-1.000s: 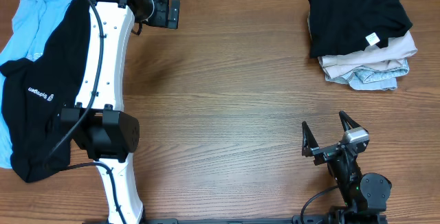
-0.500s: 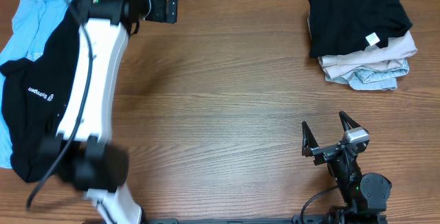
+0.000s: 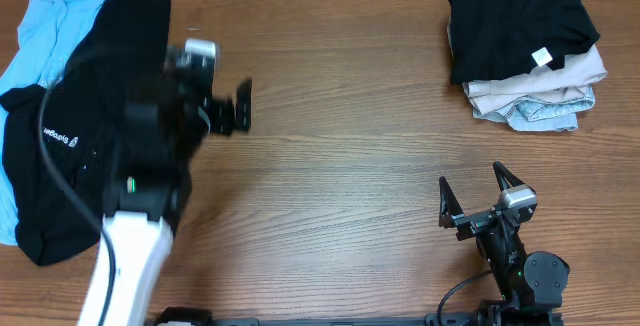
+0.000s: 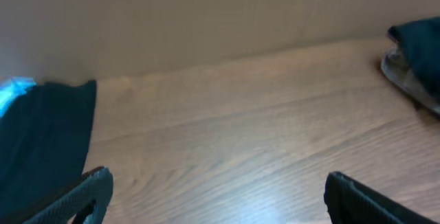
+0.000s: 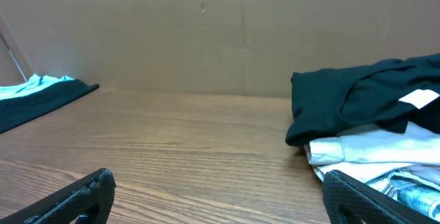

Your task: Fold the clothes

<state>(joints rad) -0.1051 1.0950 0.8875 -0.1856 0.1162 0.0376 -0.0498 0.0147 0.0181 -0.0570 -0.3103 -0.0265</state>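
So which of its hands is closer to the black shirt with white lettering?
Left. The left hand hangs just beside the lettered black shirt. The right hand sits far across the table, open, nearer to the folded pile.

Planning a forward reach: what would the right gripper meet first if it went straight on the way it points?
Likely the brown wall behind the table, ahead of the right gripper; the folded stack of black and pale clothes lies right of that line, clearance unclear.

Two piles of clothes (image 3: 510, 31) — two arms (image 3: 130, 261)
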